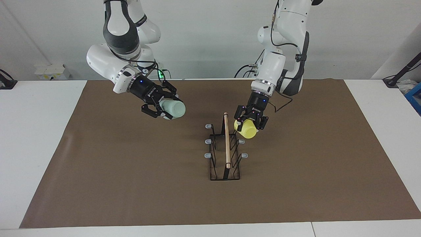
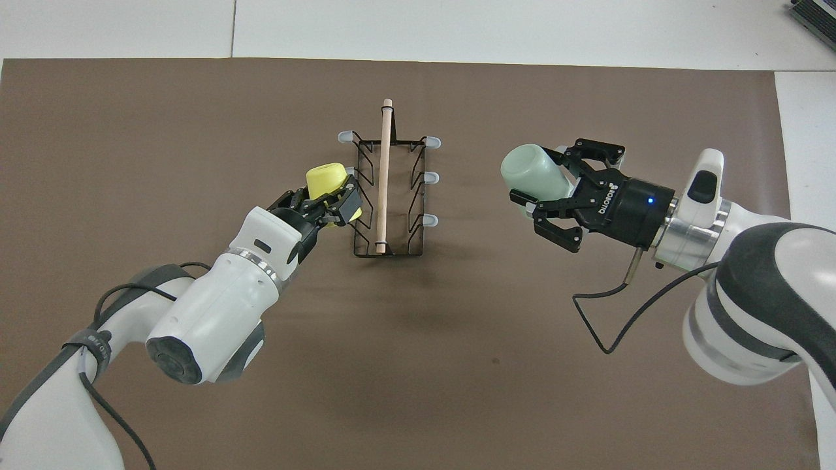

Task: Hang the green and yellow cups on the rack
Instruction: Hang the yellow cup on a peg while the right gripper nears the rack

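On the brown mat [image 1: 131,184] covering the surface, the rack [image 1: 225,154] is stood midway between the arms. The yellow cup [image 1: 247,129] is gripped by the left end effector [image 1: 250,122], held tilted in the air just beside the rack's prongs. The green cup [image 1: 174,109] is clamped on its side in the right end effector [image 1: 163,108], raised over the mat, well apart from the rack.

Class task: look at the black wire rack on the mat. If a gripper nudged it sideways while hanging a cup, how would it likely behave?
The rack is thin open wire, so probably light and apt to slide on the mat. It is tall over a narrow base, so it might tip. Its wooden rod looks stiff.
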Controlling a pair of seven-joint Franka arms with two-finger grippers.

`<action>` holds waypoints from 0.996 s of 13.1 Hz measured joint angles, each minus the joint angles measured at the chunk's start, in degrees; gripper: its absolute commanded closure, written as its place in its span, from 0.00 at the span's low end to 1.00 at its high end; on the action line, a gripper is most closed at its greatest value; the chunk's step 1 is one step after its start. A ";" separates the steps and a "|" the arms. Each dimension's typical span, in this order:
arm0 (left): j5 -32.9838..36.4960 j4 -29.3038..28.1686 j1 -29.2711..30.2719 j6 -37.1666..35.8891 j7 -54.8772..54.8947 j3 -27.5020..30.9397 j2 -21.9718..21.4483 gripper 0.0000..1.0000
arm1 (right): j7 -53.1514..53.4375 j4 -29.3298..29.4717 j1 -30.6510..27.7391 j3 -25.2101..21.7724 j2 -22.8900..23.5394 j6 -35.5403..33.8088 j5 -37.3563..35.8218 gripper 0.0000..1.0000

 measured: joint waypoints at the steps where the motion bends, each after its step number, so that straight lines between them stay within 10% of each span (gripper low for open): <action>1: 0.00 -0.18 0.00 0.00 0.00 -0.03 0.20 1.00 | -2.94 -1.06 0.25 0.01 0.09 -0.03 3.37 0.45; 12: -0.15 -6.32 -0.06 0.63 -1.91 -1.68 -2.77 1.00 | -18.81 -5.37 6.18 0.08 3.16 1.87 24.81 0.45; 13: -0.26 -6.40 -0.05 0.62 -2.62 -1.78 -2.89 0.86 | -19.94 -5.37 6.48 0.07 3.70 1.85 26.70 0.45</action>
